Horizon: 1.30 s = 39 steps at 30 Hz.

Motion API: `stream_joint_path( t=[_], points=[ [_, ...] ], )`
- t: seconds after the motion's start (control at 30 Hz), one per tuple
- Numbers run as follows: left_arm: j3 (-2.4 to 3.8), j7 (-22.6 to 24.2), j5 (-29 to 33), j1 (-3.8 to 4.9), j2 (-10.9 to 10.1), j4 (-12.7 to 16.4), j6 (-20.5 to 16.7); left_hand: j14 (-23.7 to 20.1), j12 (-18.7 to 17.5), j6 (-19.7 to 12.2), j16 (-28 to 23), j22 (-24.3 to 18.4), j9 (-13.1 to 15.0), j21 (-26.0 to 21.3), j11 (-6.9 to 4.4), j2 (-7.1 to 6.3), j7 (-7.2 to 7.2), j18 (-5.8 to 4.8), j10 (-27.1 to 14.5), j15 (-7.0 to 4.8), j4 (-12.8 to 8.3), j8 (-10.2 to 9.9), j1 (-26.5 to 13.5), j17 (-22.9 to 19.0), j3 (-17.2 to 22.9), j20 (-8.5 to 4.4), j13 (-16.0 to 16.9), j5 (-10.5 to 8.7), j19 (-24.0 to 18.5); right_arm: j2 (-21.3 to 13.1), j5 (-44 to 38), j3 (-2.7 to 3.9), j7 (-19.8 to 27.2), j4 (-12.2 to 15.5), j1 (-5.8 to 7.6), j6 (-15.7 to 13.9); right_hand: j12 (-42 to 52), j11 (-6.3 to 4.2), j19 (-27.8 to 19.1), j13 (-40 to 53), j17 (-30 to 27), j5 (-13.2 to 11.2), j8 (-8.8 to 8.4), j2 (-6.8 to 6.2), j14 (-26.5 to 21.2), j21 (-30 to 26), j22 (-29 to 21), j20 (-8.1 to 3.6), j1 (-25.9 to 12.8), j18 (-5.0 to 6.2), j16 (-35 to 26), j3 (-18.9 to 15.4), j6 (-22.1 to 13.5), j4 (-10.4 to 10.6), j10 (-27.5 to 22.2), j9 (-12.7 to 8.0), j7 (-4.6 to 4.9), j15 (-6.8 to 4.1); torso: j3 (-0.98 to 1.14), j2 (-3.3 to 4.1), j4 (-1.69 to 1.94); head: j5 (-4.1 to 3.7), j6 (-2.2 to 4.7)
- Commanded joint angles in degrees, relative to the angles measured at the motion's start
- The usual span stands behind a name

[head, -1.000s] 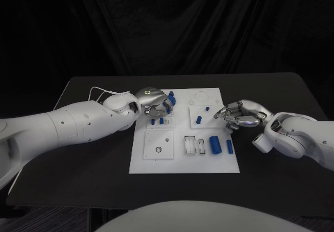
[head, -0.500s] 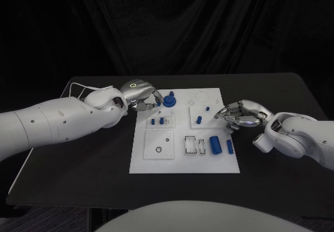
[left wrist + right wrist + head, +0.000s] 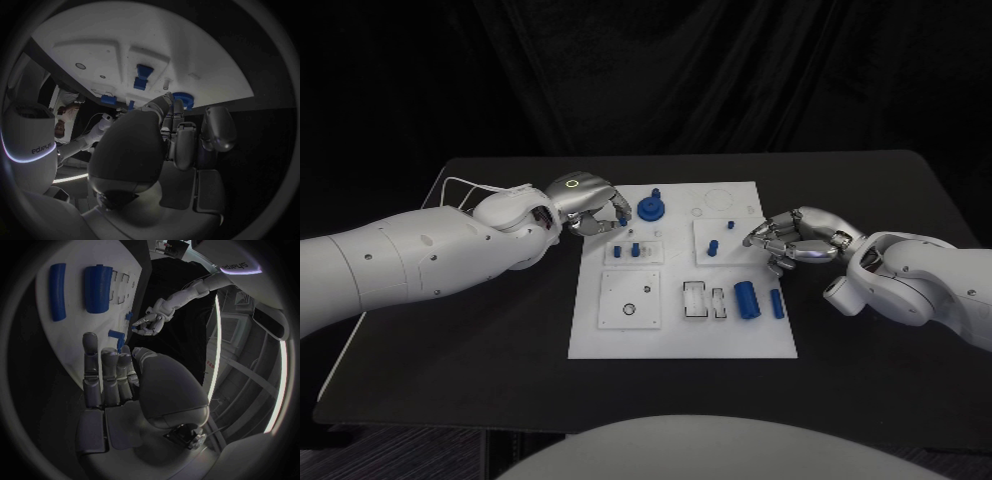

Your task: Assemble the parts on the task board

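At the far left corner of the task board [image 3: 682,345], left hand [image 3: 593,208] hovered, fingers curled together on a small blue peg, blue gear part [image 3: 652,208] just beside its fingertips, right hand [image 3: 795,238] at the board's right edge, fingers curled in, empty, blue cylinders [image 3: 746,298] nearer on the board, dark desk [image 3: 473,360] beneath.

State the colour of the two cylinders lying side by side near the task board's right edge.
Blue, both the thick cylinder and the thin one; they show best in the right wrist view.

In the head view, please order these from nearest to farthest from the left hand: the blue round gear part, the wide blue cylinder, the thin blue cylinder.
1. Blue round gear part, beside the left hand.
2. Wide blue cylinder, board's right side.
3. Thin blue cylinder, at the right edge.
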Motion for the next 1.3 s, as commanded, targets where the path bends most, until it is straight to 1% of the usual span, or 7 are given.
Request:
stream_joint_path(
  t=[0.03,0.2,0.33,0.57,0.7,1.0,1.3],
  points=[
    [0.03,-0.3,-0.2,-0.20,0.5,-0.4,1.4,-0.1,-0.4,-0.1,-0.3,8.1,0.0,-0.2,0.31,0.00,0.17,-0.40,0.2,-0.07,0.1,0.1,-0.4,-0.1,-0.4,0.07,-0.1,-0.26,0.0,-0.1,0.1,0.04,-0.9,0.1,-0.14,1.1,0.3,-0.04,-0.2,-0.1,0.0,0.1,0.39,0.34,-0.3,-0.2,0.0,-0.06,-0.5,0.86,0.0,0.1,0.1,0.3,-0.5,-0.1,-0.16,-0.05,-0.05,0.03,0.08,0.08,-0.01],
    [0.02,-0.4,-0.2,-0.62,1.3,-1.2,1.9,-0.2,-0.7,-0.8,-0.5,8.0,-0.2,-0.4,0.43,0.06,0.25,-0.38,0.3,0.03,-0.1,-0.4,-0.4,-0.3,-0.3,0.12,-0.2,-0.32,-0.1,0.1,0.1,0.04,-0.9,0.0,-0.14,1.2,0.3,-0.04,-0.2,-0.1,-0.1,0.1,0.40,0.34,-0.3,-0.3,0.0,-0.06,-0.5,0.87,0.0,0.1,0.1,0.3,-0.5,-0.1,-0.16,-0.05,-0.10,0.07,-0.04,0.27,-0.01],
    [0.02,-0.3,-0.2,-0.96,1.8,-1.6,2.2,-0.3,-0.7,-0.7,-0.5,8.0,-0.2,-0.5,0.44,0.10,0.27,-0.37,0.3,0.04,-0.1,-0.4,-0.4,-0.3,-0.3,0.13,-0.2,-0.33,-0.1,0.2,0.1,0.03,-0.8,0.0,-0.14,1.3,0.3,-0.04,-0.2,-0.1,-0.1,0.1,0.40,0.34,-0.3,-0.3,0.0,-0.06,-0.5,0.87,0.0,0.1,0.1,0.3,-0.5,-0.1,-0.16,-0.05,0.03,0.06,-0.27,0.27,-0.01],
    [0.02,-0.2,-0.2,-1.21,2.2,-1.8,2.0,-0.3,-0.8,-0.7,-0.5,8.0,-0.2,-0.4,0.47,0.18,0.31,-0.38,0.3,0.06,-0.1,-0.4,-0.4,-0.4,-0.3,0.14,-0.2,-0.34,-0.1,0.2,0.1,0.03,-0.8,-0.1,-0.15,1.2,0.3,-0.04,-0.2,-0.1,-0.1,0.1,0.40,0.34,-0.3,-0.3,0.0,-0.06,-0.5,0.87,0.0,0.1,0.1,0.3,-0.5,-0.1,-0.16,-0.05,0.14,0.03,0.04,-0.10,-0.01],
    [0.02,-0.2,-0.2,-1.27,2.3,-1.9,2.0,-0.3,-0.8,-0.6,-0.5,8.0,-0.2,-0.4,0.48,0.22,0.32,-0.38,0.4,0.07,0.0,-0.4,-0.5,-0.4,-0.3,0.15,-0.2,-0.34,-0.1,0.1,0.1,0.03,-0.8,-0.1,-0.15,1.2,0.3,-0.04,-0.2,-0.1,-0.1,0.1,0.40,0.34,-0.3,-0.3,0.0,-0.06,-0.5,0.87,0.0,0.1,0.1,0.3,-0.5,-0.1,-0.16,-0.05,0.20,-0.02,-0.08,0.07,-0.01],
    [0.02,-0.2,-0.2,-1.32,2.5,-1.9,2.0,-0.3,-0.8,-0.6,-0.6,8.0,-0.2,-0.6,0.51,0.28,0.36,-0.34,0.5,0.09,0.0,-0.4,-0.6,-0.4,-0.3,0.17,-0.2,-0.36,-0.2,0.2,0.1,0.03,-0.8,-0.2,-0.16,1.3,0.4,-0.05,-0.2,-0.2,-0.1,0.1,0.44,0.37,-0.3,-0.3,0.0,-0.06,-0.5,0.87,0.0,0.1,0.1,0.3,-0.5,-0.1,-0.17,-0.05,0.08,-0.05,-0.24,0.24,-0.01],
    [0.02,-0.2,-0.2,-1.33,2.9,-2.0,2.0,-0.3,-0.8,-0.6,-0.6,7.9,-0.2,-0.7,0.52,0.31,0.38,-0.33,0.6,0.09,0.0,-0.4,-0.6,-0.5,-0.3,0.18,-0.1,-0.36,-0.2,0.3,0.1,0.03,-0.9,-0.2,-0.16,1.4,0.4,-0.06,-0.1,-0.2,-0.1,0.1,0.45,0.41,-0.3,-0.3,0.1,-0.06,-0.5,0.87,0.0,0.2,0.1,0.3,-0.5,-0.1,-0.17,-0.05,0.12,-0.05,-0.07,0.27,-0.01]
  ],
)
